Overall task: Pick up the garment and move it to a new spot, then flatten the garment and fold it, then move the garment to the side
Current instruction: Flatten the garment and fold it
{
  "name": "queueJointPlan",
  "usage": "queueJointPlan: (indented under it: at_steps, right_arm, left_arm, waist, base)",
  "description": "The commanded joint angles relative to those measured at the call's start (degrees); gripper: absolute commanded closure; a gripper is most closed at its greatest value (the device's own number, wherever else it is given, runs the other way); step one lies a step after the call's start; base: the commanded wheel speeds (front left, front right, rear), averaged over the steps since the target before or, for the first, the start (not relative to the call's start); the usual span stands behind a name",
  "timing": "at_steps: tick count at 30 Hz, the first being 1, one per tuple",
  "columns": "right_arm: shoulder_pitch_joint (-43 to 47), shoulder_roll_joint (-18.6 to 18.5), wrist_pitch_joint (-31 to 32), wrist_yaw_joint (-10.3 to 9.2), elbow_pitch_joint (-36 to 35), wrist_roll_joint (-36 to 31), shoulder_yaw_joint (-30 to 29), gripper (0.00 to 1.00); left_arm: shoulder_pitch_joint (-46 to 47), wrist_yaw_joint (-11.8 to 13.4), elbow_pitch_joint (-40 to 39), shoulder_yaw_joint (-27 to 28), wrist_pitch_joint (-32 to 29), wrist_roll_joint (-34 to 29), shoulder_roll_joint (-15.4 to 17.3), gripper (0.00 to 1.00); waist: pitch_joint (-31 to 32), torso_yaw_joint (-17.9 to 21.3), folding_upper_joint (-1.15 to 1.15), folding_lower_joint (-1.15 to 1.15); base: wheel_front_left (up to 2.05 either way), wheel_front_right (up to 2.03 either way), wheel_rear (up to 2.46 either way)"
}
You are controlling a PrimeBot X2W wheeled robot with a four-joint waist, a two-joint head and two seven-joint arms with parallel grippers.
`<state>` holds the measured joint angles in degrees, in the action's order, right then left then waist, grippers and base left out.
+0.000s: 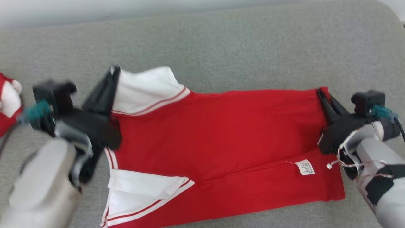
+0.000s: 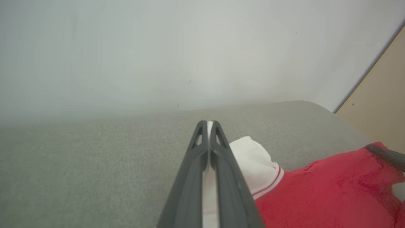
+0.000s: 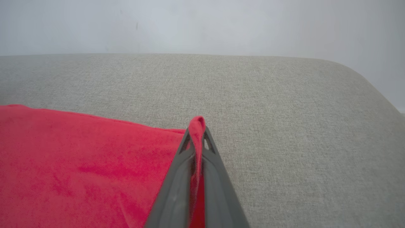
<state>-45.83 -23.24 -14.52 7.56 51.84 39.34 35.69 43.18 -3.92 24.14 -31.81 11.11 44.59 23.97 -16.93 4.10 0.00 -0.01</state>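
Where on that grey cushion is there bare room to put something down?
The widest bare stretch is the grey cushion behind the red garment, up to the wall. The far right corner beyond the right hand is bare too. It is crowded at the left, where the left hand and another red-and-white cloth sit.

The head view looks steeply down, from close above, on the grey woven-fabric cushion. The 2 wrist views sit low just over it, facing the pale plain wall. All 3 views share the red fabric garment with white sleeves.
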Motion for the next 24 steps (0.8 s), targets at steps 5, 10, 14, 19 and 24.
queueJointPlan:
  at_steps: [5, 10, 14, 19, 24]
  right_arm:
    - [5.2, -2.0, -0.7, -0.16, -2.5, 0.7, -1.6, 1.0]
    - [11.2, -3.7, -0.7, -0.16, -7.8, -0.6, -6.8, 1.0]
    - [16.4, -4.4, -0.7, -0.16, -13.0, -2.4, -11.2, 1.0]
    - [22.8, -4.0, -0.6, -0.16, -18.2, -4.6, -15.3, 1.0]
    - [26.9, -2.9, -0.6, -0.16, -21.2, -5.8, -18.1, 0.67]
  left_arm:
    - [-11.8, 4.7, -11.2, 1.1, 1.5, 1.8, 1.1, 1.0]
    - [-21.6, 8.4, -19.8, 1.3, 2.6, 3.0, 0.6, 1.0]
    - [-27.1, 10.3, -23.7, 1.7, 3.2, 3.6, -0.1, 1.0]
    - [-32.6, 11.2, -25.1, 2.8, 3.7, 4.5, -1.2, 1.0]
    - [-36.6, 11.0, -24.8, 3.1, 4.0, 4.3, -2.6, 1.0]
  waist:
    - [3.1, -2.6, 0.0, 0.01]
    - [3.5, -3.7, 0.0, 0.01]
    - [3.9, -4.3, 0.0, 0.01]
    - [4.3, -4.4, 0.0, 0.01]
    - [4.8, -4.1, 0.0, 0.01]
  base:
    - [0.0, 0.0, 0.0]
    - [0.0, 0.0, 0.0]
    - [0.0, 0.0, 0.0]
    - [0.0, 0.0, 0.0]
    - [0.0, 0.0, 0.0]
